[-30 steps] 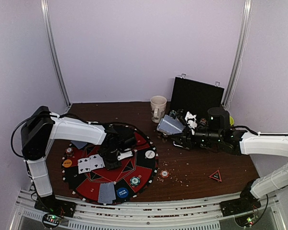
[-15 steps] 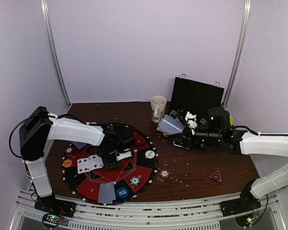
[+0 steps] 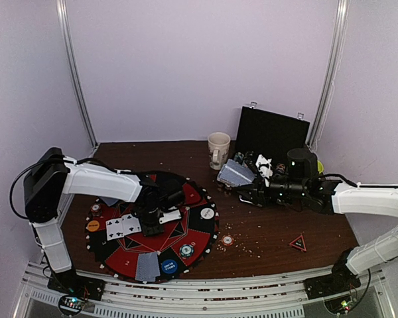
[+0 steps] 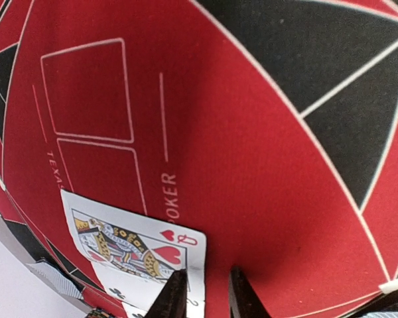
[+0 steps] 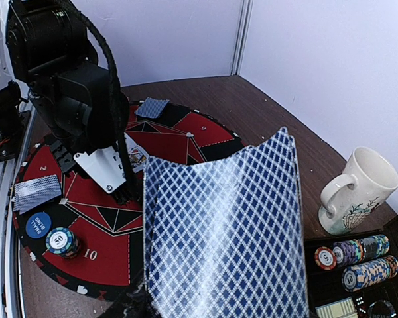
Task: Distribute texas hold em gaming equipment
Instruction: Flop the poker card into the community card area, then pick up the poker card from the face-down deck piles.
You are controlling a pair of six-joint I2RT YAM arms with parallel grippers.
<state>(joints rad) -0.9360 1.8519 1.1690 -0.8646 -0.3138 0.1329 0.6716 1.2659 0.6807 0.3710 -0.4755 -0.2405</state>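
A round red-and-black poker mat (image 3: 186,228) lies at the left. On it are face-up cards (image 3: 125,226), a face-down card (image 3: 146,266), a blue disc (image 3: 168,267), a white disc (image 3: 207,213) and a chip (image 3: 186,250). My left gripper (image 3: 152,224) is low over the mat beside the face-up cards. In the left wrist view the left gripper (image 4: 205,298) is narrowly open and one fingertip (image 4: 176,295) rests on the edge of the queen of hearts (image 4: 129,248). My right gripper (image 3: 244,179) is shut on a bowed deck of blue-backed cards (image 5: 225,232) above the table.
A cream mug (image 3: 218,150) and an open black case (image 3: 272,132) holding chip stacks (image 5: 358,255) stand at the back. An orange disc (image 3: 93,226), a chip (image 3: 95,208), another chip (image 3: 227,240) and a red triangle (image 3: 297,243) lie around the mat. Crumbs dot the table.
My left gripper has shifted slightly along the mat next to the face-up cards. The right arm and its deck have not moved.
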